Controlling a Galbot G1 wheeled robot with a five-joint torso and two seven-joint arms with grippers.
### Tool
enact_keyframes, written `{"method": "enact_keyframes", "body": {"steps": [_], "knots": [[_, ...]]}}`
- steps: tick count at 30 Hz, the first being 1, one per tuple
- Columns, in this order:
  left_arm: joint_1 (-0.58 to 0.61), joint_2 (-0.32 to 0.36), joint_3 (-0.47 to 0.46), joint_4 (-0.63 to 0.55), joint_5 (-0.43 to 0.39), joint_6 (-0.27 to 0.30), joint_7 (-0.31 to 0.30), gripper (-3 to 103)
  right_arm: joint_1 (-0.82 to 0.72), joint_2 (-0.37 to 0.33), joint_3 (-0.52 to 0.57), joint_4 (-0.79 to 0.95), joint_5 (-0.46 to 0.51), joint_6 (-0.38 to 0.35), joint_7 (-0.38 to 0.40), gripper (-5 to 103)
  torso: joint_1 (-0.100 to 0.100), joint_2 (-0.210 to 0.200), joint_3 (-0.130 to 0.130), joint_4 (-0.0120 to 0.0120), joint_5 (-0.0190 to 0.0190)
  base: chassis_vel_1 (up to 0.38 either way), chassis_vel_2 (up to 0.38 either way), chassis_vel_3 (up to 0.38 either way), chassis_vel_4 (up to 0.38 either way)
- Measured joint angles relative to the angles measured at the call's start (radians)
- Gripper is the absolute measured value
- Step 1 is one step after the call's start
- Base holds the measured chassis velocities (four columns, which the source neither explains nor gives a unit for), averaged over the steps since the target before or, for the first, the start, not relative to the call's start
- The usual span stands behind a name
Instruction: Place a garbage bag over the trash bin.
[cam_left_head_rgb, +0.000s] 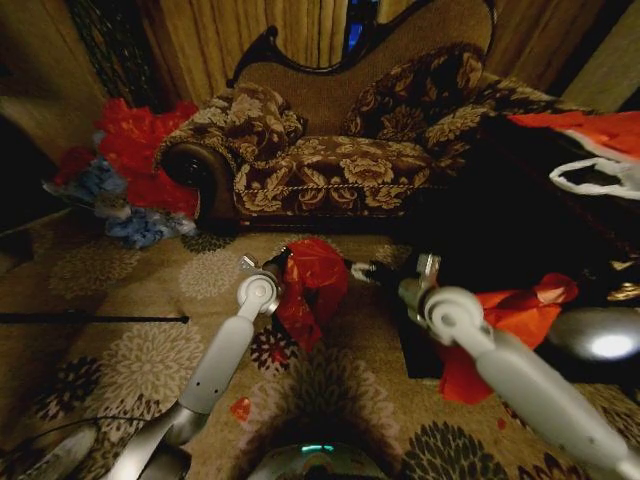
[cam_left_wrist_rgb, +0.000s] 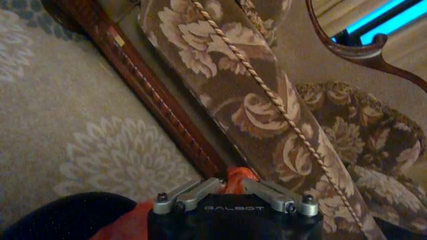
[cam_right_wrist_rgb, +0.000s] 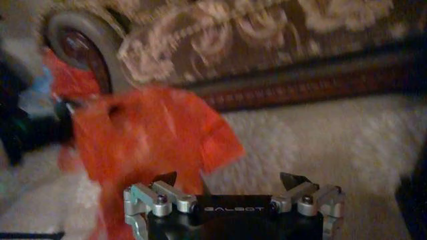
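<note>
Both arms reach forward over the patterned carpet (cam_left_head_rgb: 150, 360). Left gripper (cam_left_wrist_rgb: 228, 186) is clamped on the garbage bag (cam_left_head_rgb: 312, 290), red film bunched between its closed fingers; the bag hangs crumpled in the air between the two arms, in front of the sofa (cam_left_head_rgb: 340, 150). Right gripper (cam_right_wrist_rgb: 233, 179) stands spread wide beside the bag, holding nothing. I cannot make out the trash bin with certainty; a dark rounded shape sits under the left wrist.

Risks: thin, glossy, crinkly plastic may slip or tear under a one-sided pinch. The mouth looks collapsed, so it could miss a round rim. Loose folds may snag on the open fingers.
</note>
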Motion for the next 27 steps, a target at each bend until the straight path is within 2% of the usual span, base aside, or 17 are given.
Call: {"method": "enact_keyframes", "body": {"steps": [3, 4, 5, 6, 9, 12, 14, 19, 24, 25, 27], "knots": [[-0.002, -0.001, -0.001, 0.001, -0.001, -0.001, -0.004, 0, -0.038, 0.047, 0.0, -0.03, -0.031, 0.016, -0.002, 100, 0.0, 0.0, 0.0, -0.0001, -0.0004, 0.0, 0.0, 0.0, 0.0], [-0.004, -0.001, -0.001, 0.002, -0.001, -0.002, -0.007, 0, -0.052, 0.095, -0.003, -0.06, -0.045, 0.037, -0.004, 100, 0.0, 0.0, 0.0, 0.0, 0.0, 0.0, 0.0, 0.0, 0.0], [-0.004, -0.001, -0.001, 0.002, -0.001, -0.002, -0.007, 0, -0.052, 0.095, -0.003, -0.06, -0.045, 0.037, -0.004, 100, 0.0, 0.0, 0.0, 0.0, 0.0, 0.0, 0.0, 0.0, 0.0], [-0.004, -0.001, -0.001, 0.002, -0.002, -0.002, -0.009, 0, -0.053, 0.128, -0.009, -0.081, -0.048, 0.047, -0.003, 100, 0.0, 0.0, 0.0, 0.0001, -0.0006, 0.0, 0.0, 0.0, 0.0], [-0.005, 0.0, 0.0, 0.002, -0.003, -0.002, -0.013, 0, -0.029, 0.228, -0.034, -0.153, -0.04, 0.055, 0.008, 100, 0.0, 0.0, 0.0, 0.0003, -0.0006, 0.0, 0.0, 0.0, 0.0], [-0.005, 0.002, 0.0, 0.003, -0.003, -0.003, -0.014, 0, -0.011, 0.263, -0.047, -0.189, -0.033, 0.056, 0.011, 100, 0.0, 0.0, 0.0, 0.0004, -0.0005, 0.0, 0.0, 0.0, 0.0], [-0.005, 0.005, -0.003, 0.005, -0.004, -0.004, -0.015, 0, 0.021, 0.311, -0.068, -0.252, -0.034, 0.058, 0.008, 100, 0.0, 0.0, 0.0, 0.0003, -0.0005, 0.0, 0.0, 0.0, 0.0], [-0.001, 0.008, -0.008, 0.013, -0.005, -0.005, -0.02, 0, 0.086, 0.365, -0.088, -0.341, -0.067, 0.089, 0.002, 100, 0.0, 0.0, 0.0, 0.0003, -0.0004, 0.0, 0.0, 0.0, 0.0], [0.01, 0.011, -0.014, 0.012, -0.004, -0.005, -0.033, 0, 0.148, 0.376, -0.107, -0.365, -0.086, 0.098, 0.002, 101, 0.0, 0.0, 0.0, 0.0004, -0.0004, 0.0, 0.0, 0.0, 0.0], [0.016, 0.015, -0.019, 0.008, -0.004, -0.005, -0.035, 0, 0.162, 0.362, -0.12, -0.346, -0.082, 0.095, 0.013, 91, 0.0, 0.0, 0.0, 0.0005, -0.0005, 0.0, 0.0, 0.0, 0.0], [0.019, 0.018, -0.021, 0.005, -0.004, -0.005, -0.036, 0, 0.166, 0.347, -0.131, -0.327, -0.075, 0.092, 0.019, 91, 0.0, 0.0, 0.0, 0.0005, -0.0005, 0.0, 0.0, 0.0, 0.0]]}}
